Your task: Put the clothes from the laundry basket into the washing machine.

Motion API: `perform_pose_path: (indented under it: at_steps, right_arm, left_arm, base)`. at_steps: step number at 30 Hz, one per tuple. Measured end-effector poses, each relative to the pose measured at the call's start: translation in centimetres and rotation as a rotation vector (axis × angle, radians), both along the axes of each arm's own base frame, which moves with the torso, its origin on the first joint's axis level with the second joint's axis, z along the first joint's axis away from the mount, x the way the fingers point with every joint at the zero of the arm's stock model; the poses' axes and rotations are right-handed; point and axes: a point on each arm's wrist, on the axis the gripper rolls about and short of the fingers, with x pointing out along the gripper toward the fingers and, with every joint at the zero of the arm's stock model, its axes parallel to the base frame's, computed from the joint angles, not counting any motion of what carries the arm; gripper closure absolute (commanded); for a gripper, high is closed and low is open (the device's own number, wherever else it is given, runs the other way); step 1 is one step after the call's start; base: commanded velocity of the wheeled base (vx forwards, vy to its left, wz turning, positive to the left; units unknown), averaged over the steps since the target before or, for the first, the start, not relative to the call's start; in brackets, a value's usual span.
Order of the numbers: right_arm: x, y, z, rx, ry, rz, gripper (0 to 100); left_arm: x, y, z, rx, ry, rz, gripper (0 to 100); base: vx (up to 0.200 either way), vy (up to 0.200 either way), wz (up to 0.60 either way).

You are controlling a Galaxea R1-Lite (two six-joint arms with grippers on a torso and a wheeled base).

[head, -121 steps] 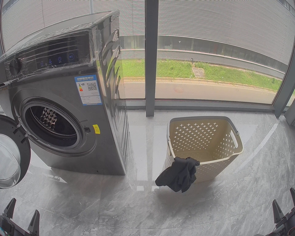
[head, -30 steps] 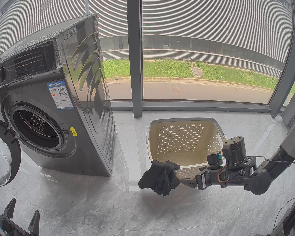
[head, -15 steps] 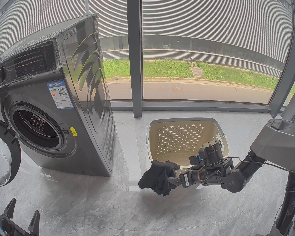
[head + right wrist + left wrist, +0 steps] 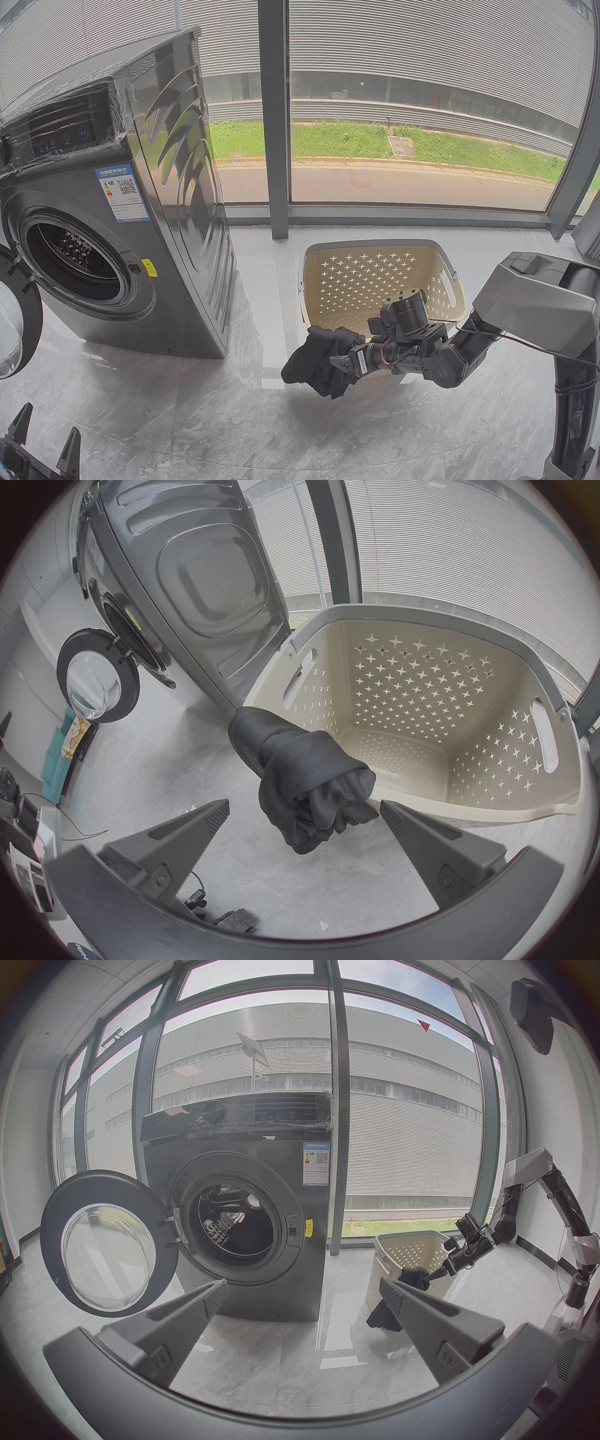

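Observation:
A dark grey garment (image 4: 322, 362) hangs over the near rim of the beige laundry basket (image 4: 381, 275), drooping toward the floor. My right gripper (image 4: 339, 362) reaches in from the right at rim height. It is open, its fingertips right at the cloth. In the right wrist view the garment (image 4: 306, 780) sits just beyond and between the spread fingers (image 4: 187, 830), with the basket (image 4: 437, 686) behind. The washing machine (image 4: 125, 206) stands at the left, its round door (image 4: 15, 325) swung open. My left gripper (image 4: 50, 420) is open, low at the near left.
A glass wall with a grey pillar (image 4: 275, 119) runs behind the basket. Pale marble floor (image 4: 206, 412) lies between the machine and the basket. The left wrist view looks at the open drum (image 4: 237, 1222), the door (image 4: 109, 1244) and the far right arm (image 4: 537, 1179).
The right arm has pushed leftward along the basket's near rim until its open fingers reach the garment. Since 4 s ago the head camera has shifted. The garment and left gripper stay put.

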Motion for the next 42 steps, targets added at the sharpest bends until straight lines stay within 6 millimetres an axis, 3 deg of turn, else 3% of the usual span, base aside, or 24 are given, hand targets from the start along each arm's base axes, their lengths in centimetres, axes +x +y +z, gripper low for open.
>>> perform_pose_path:
  at_steps: [20, 21, 36, 42]
  right_arm:
    - [1.9, 1.5, -1.4, 0.006, -0.032, -0.023, 0]
    - [1.9, 1.5, -1.4, 0.007, -0.034, -0.023, 100]
    - [1.6, 1.3, -1.6, -0.002, -0.027, -0.033, 100]
    - [0.9, 0.7, -0.5, -0.003, -0.030, -0.037, 100]
  left_arm:
    - [0.0, 0.0, 0.0, -0.005, 0.000, 0.000, 0]
    - [0.0, 0.0, 0.0, -0.005, 0.000, 0.000, 0]
    - [0.0, 0.0, 0.0, -0.001, 0.000, -0.001, 0]
    - [0.0, 0.0, 0.0, 0.001, 0.001, -0.001, 0]
  base:
    - [0.000, 0.000, 0.00]
    - [0.000, 0.000, 0.00]
    - [0.000, 0.000, 0.00]
    - [0.000, 0.000, 0.00]
